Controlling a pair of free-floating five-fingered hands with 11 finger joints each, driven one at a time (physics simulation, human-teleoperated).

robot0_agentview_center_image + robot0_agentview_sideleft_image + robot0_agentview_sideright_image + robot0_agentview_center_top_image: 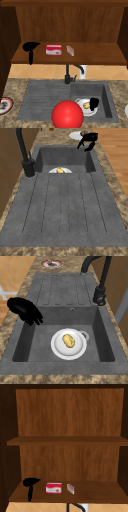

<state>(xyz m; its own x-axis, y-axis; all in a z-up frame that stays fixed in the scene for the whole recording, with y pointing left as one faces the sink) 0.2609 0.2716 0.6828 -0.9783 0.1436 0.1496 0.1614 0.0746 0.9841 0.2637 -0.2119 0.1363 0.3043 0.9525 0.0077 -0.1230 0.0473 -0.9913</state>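
Note:
My right hand (94, 103) hangs over the sink basin's front part, fingers relaxed and pointing down, holding nothing. The right side view has the right hand (25, 311) above the basin's front rim, and the left side view has it (88, 139) at the far end. Just beside it a white plate (83, 108) with a yellow potato-like lump (68, 341) lies on the basin floor (42, 341). My left hand (30, 47) rests at the left end of the lower cabinet shelf (100, 491), left of a red box (53, 487).
A small pink box (70, 50) stands right of the red one. A big red ball (67, 115) shows in front of the sink. The black faucet (68, 75) rises behind the drainboard (65, 203). A red-rimmed plate (51, 263) lies on the left counter, a white one (75, 135) on the right.

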